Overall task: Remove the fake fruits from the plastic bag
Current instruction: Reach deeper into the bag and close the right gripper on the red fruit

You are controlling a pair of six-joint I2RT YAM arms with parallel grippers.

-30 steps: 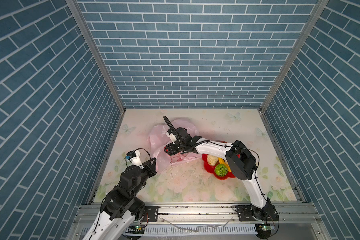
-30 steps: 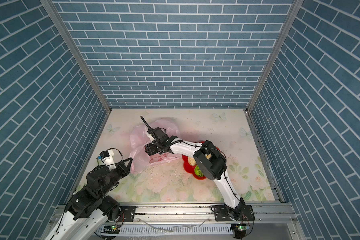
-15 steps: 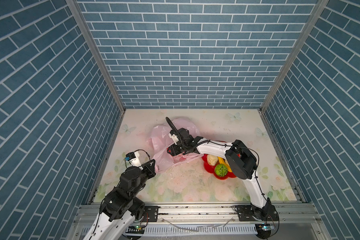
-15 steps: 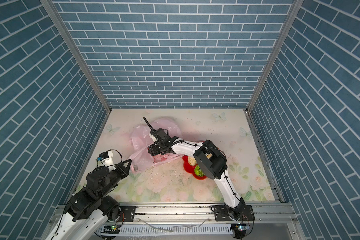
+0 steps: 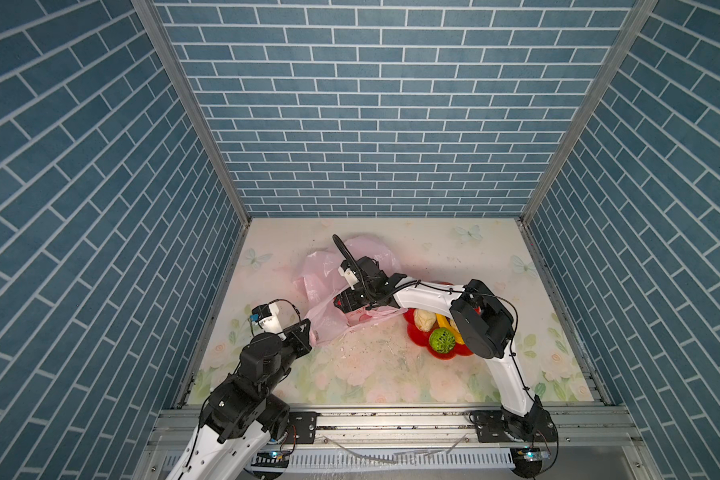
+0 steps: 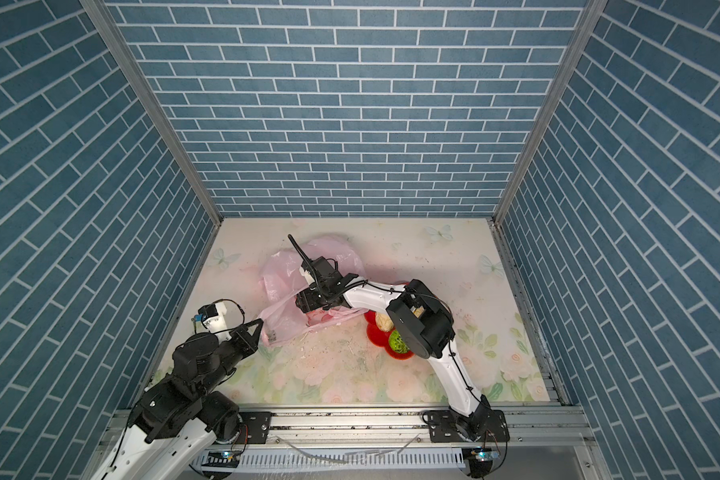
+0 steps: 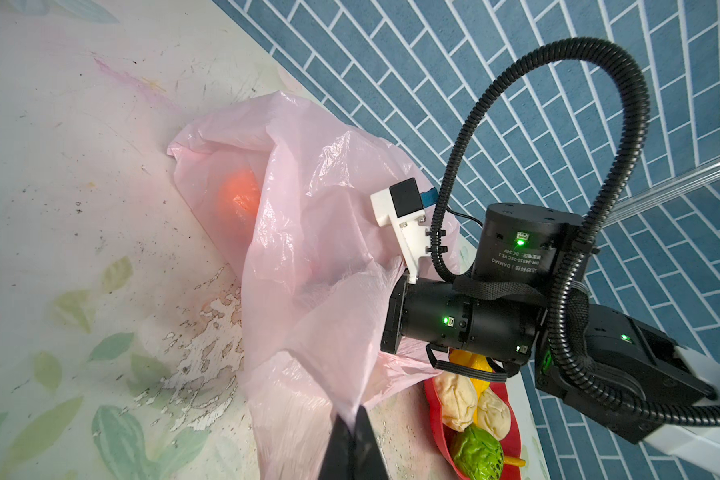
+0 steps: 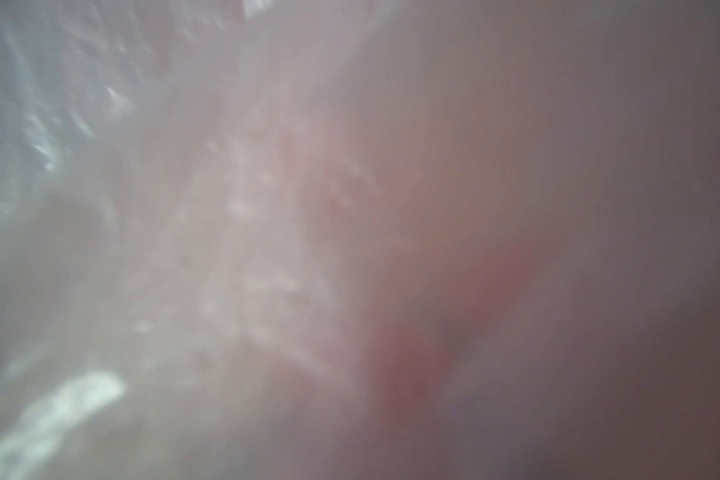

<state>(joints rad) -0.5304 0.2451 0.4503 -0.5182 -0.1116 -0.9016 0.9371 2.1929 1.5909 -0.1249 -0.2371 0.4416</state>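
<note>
The pale-pink plastic bag [image 5: 321, 278] [image 6: 279, 274] [image 7: 308, 208] lies crumpled left of the middle. My left gripper [image 5: 308, 328] [image 6: 262, 328] [image 7: 353, 419] is shut on a stretched edge of it. My right gripper [image 5: 344, 300] [image 6: 304, 300] reaches into the bag's mouth, and the film hides its fingers. The right wrist view shows only blurred pink film. An orange fruit [image 7: 240, 199] glows through the bag. Two cream lumps [image 5: 425, 319] [image 7: 456, 399], a green ball [image 5: 441, 340] [image 7: 476, 455] and a yellow piece [image 7: 468, 361] lie outside the bag in a dish.
The red flower-shaped dish [image 5: 416, 338] [image 6: 375, 334] [image 7: 433, 399] sits right of the bag, partly under my right arm's elbow [image 5: 481, 320]. Blue brick walls enclose the floral table on three sides. A metal rail runs along the near edge.
My right wrist has shifted slightly at the bag's mouth. The left gripper keeps its hold on the bag's edge, almost in place.
</note>
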